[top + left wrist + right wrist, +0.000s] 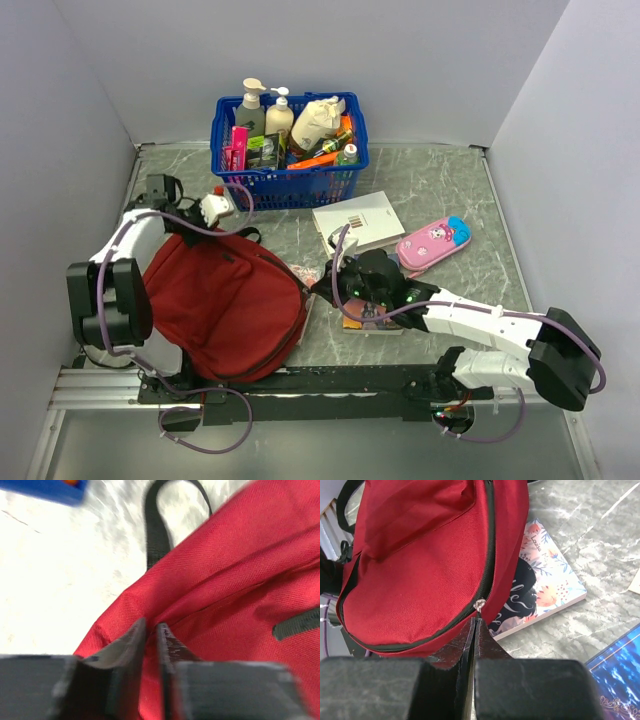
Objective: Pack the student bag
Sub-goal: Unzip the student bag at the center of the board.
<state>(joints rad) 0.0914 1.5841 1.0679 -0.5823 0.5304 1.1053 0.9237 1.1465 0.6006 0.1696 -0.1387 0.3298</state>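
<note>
OK, my right pincer [475, 622] is pressed shut, tips touching the small silver zipper pull [479, 603] of the large dark-red fabric backpack [420, 575], which lies just ahead of it. A floral-cover paperback book [547, 587] sits ahead-right of it, partly under the backpack. On my left pincer [151, 627] there's a narrow slit with red fabric at the tips; I can't tell whether it grips.

The grey marbled surface [440, 190] carries a soft dark-red fabric backpack [225, 305] at 8 o'clock and a blue plastic basket [300, 186] at 12. A flat white book [362, 222] lies near the centre, with a pink oblong pencil case [433, 243] beside it at 3. A floral-covered paperback [545, 590] lies partly under the backpack, and a dark-blue book [620, 665] lies near it.
</note>
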